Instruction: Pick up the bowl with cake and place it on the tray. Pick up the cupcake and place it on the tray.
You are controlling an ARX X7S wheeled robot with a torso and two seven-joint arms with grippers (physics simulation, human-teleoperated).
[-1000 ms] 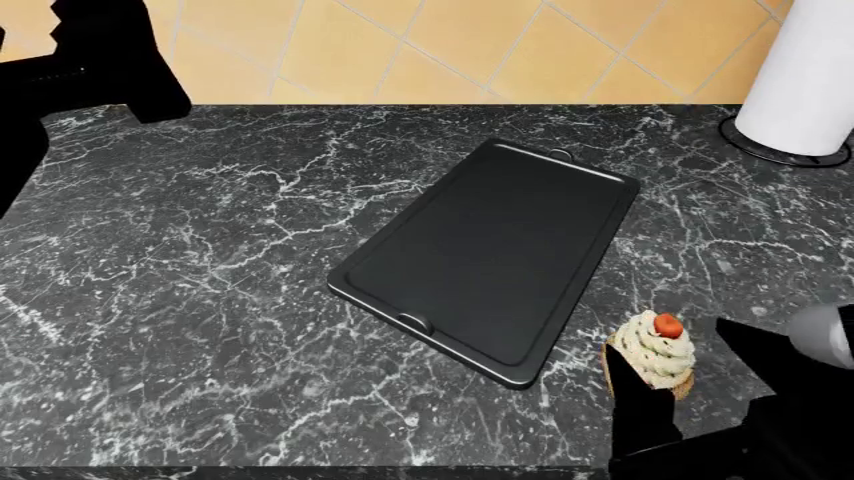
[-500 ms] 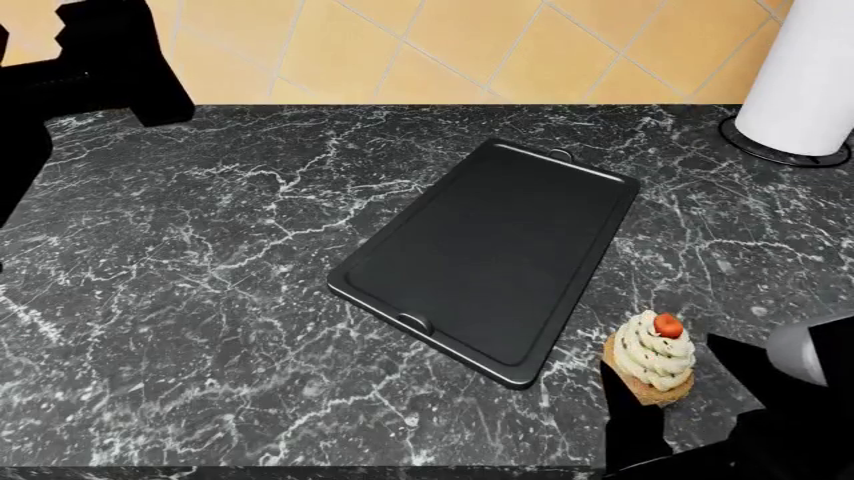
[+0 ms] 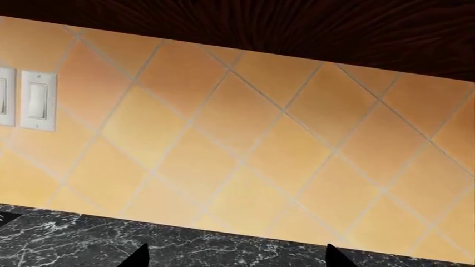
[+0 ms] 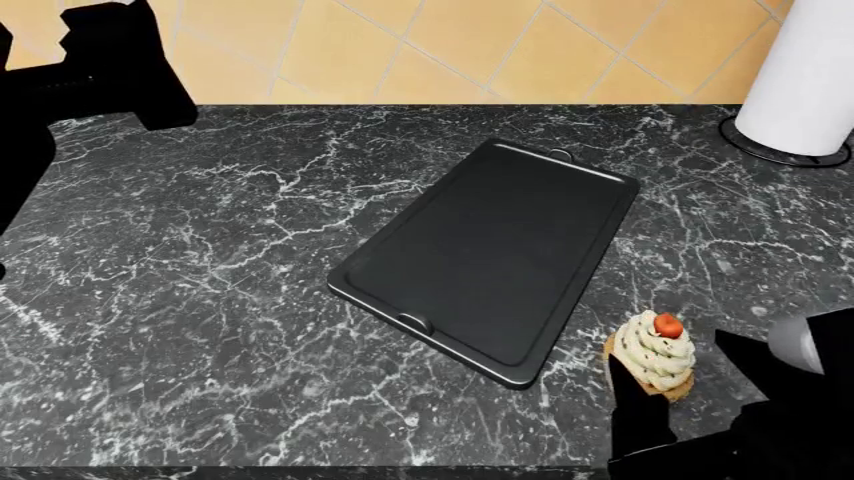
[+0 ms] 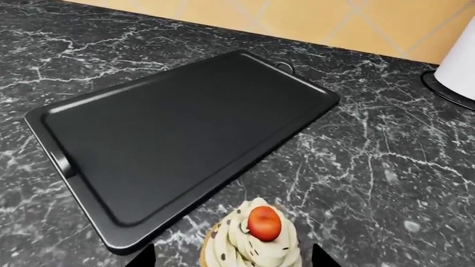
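Observation:
The black tray (image 4: 494,250) lies flat on the dark marble counter with nothing on it. The cupcake (image 4: 654,355), white swirled frosting with a red cherry, stands on the counter just off the tray's near right corner. My right gripper (image 5: 233,259) is open around the cupcake (image 5: 252,242), one finger on each side with a gap to each. My left gripper (image 3: 237,261) is open and holds nothing, raised at the counter's far left and facing the tiled wall. The bowl and the cake are out of view.
A white paper towel roll (image 4: 801,70) stands on a round base at the counter's far right. The tiled wall (image 4: 441,40) backs the counter and carries a light switch (image 3: 37,100). The counter's front edge runs just below the cupcake.
The right gripper has shifted slightly around the cupcake, which has stayed upright. The left arm has edged a little to the right.

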